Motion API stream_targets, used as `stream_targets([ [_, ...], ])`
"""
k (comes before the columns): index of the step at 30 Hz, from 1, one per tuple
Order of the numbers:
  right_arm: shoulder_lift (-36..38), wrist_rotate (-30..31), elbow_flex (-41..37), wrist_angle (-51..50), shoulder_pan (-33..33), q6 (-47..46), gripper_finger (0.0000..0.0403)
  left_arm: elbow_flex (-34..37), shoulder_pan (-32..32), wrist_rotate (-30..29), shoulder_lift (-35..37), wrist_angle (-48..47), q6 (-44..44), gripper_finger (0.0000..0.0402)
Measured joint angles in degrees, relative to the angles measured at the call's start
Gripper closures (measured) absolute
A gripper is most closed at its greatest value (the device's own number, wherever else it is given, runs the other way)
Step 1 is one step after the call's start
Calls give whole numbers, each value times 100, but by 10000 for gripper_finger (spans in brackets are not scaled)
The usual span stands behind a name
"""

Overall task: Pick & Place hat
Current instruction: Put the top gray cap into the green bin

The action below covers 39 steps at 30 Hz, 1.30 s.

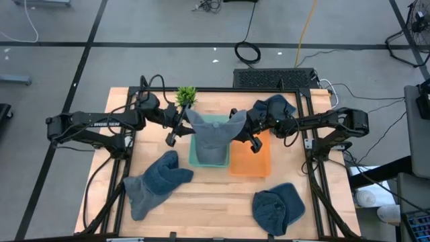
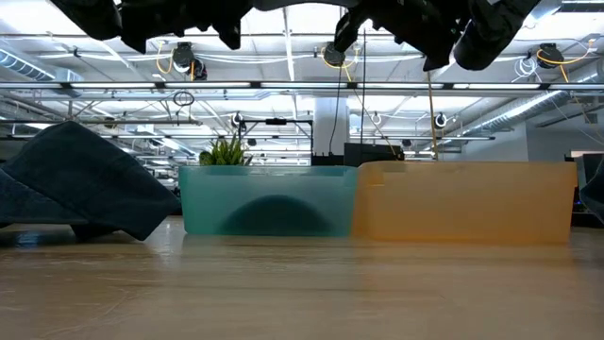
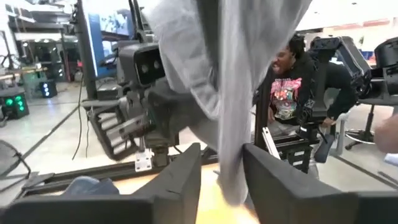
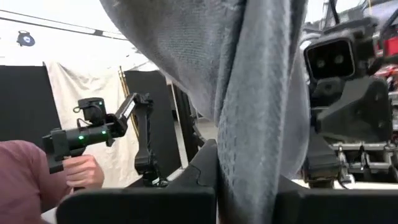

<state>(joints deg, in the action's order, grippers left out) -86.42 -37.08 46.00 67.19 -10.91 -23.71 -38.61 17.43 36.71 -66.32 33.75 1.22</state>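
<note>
A grey hat (image 1: pixel 213 133) hangs spread between my two grippers above the teal bin (image 1: pixel 199 160). My left gripper (image 1: pixel 186 118) is at the hat's left corner. Its fingers are open, with the hat's cloth (image 3: pixel 217 93) hanging down between them. My right gripper (image 1: pixel 243 125) is at the hat's right corner and is shut on the cloth (image 4: pixel 249 93). The hat and another one lying in the bin cover most of the bin in the high view. The held hat does not touch the bin. My left gripper comes in level from the table's left. The hat's hanging edge (image 3: pixel 233 177) lies against the inner side of one finger (image 3: pixel 267 180), and a gap shows between it and the other finger (image 3: pixel 180 183). My right gripper pinches a bunched fold at the hat's right edge (image 4: pixel 249 180) between its two fingers. The fingers come from the table's right, slanting slightly upward. The cloth rises above the fingers and drapes away toward the left gripper.
An orange bin (image 1: pixel 250 160) adjoins the teal one on its right. Dark blue hats lie at the near left (image 1: pixel 158 181), near right (image 1: pixel 279 205) and far right (image 1: pixel 277 106). A small plant (image 1: pixel 187 96) stands at the far edge. A dark rounded shape (image 2: pixel 274 212) shows through the teal bin's wall.
</note>
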Motion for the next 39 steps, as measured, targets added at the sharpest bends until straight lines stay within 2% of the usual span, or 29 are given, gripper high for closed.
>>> stream_targets([
  [5,238,-110,-20,-218,-126,-135,401,-2,91,9,421,-379,165,225],
  [11,860,-221,-121,-1719,-343,-183,402,0,155,-9,1054,-1143,-3,179],
  [21,1880,-197,-122,-4079,-676,62,402,-2,194,-1034,1752,-2290,-49,134],
  [30,2012,-52,-118,-6143,-672,40,402,-2,178,-1149,1724,-2868,243,85],
  [34,1985,119,-118,-6408,-610,-112,403,-2,57,-1226,1584,-3098,510,79],
  [39,1987,118,-118,-6366,-466,-126,403,-2,-175,-1651,1344,-3032,644,91],
])
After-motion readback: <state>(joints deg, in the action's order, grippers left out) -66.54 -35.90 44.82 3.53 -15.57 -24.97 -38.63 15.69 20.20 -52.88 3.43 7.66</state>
